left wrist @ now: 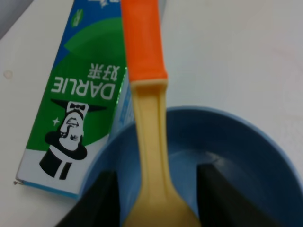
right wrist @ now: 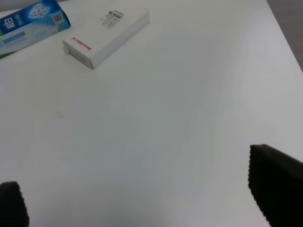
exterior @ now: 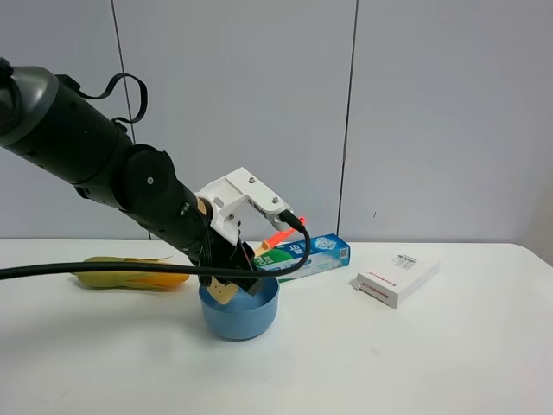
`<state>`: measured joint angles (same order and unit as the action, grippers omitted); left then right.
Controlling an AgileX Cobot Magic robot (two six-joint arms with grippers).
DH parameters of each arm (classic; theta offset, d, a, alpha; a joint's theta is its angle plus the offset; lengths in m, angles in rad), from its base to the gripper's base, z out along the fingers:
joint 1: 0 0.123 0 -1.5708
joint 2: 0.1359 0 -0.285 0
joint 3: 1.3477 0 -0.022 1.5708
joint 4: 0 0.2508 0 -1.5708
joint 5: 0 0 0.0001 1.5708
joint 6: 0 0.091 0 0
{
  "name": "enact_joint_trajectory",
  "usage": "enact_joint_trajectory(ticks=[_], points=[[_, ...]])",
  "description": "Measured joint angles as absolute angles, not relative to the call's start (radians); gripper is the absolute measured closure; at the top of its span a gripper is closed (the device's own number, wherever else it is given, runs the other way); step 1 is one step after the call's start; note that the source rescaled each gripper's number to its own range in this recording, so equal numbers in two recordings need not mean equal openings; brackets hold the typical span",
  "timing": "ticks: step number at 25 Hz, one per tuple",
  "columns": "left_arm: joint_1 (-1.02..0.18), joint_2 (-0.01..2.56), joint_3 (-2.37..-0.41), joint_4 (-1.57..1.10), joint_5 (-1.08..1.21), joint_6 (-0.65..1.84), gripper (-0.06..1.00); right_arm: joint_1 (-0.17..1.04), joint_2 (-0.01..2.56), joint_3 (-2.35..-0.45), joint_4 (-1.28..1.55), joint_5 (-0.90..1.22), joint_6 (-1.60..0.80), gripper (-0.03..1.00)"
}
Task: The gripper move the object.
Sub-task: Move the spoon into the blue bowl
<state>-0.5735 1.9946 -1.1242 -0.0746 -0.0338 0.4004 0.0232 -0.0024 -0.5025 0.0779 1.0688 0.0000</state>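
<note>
My left gripper (exterior: 232, 275) hangs over the blue bowl (exterior: 240, 313) and is shut on the spatula's pale yellow blade (exterior: 225, 291). The spatula's orange-red handle (exterior: 282, 234) points up and to the right, above the bowl's rim. In the left wrist view the two black fingers (left wrist: 103, 198) flank the widening blade of the spatula (left wrist: 150, 142), with the gripper (left wrist: 157, 177) over the bowl (left wrist: 246, 156). The handle (left wrist: 144, 38) reaches past the rim. My right gripper (right wrist: 142, 198) is open and empty above bare table; it does not show in the high view.
A corn cob (exterior: 130, 273) lies left of the bowl. A green and blue toothpaste box (exterior: 308, 256) lies behind the bowl and shows in the left wrist view (left wrist: 80, 104). A white carton (exterior: 396, 277) lies to the right and shows in the right wrist view (right wrist: 106, 35).
</note>
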Motion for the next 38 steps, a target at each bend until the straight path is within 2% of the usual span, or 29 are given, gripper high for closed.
enact_joint_trajectory(ticks=[14, 22, 38], points=[[-0.574, 1.995, -1.121, 0.013, -0.108, 0.112, 0.94, 0.023, -0.002, -0.503, 0.078, 1.069, 0.0, -0.03], [-0.574, 1.994, -1.002, 0.068, -0.249, -0.033, 0.94, 0.023, -0.002, -0.503, 0.078, 1.069, 0.0, -0.03], [-0.574, 1.994, -0.953, 0.107, -0.314, -0.077, 0.94, 0.023, -0.002, -0.503, 0.078, 1.069, 0.0, -0.03]])
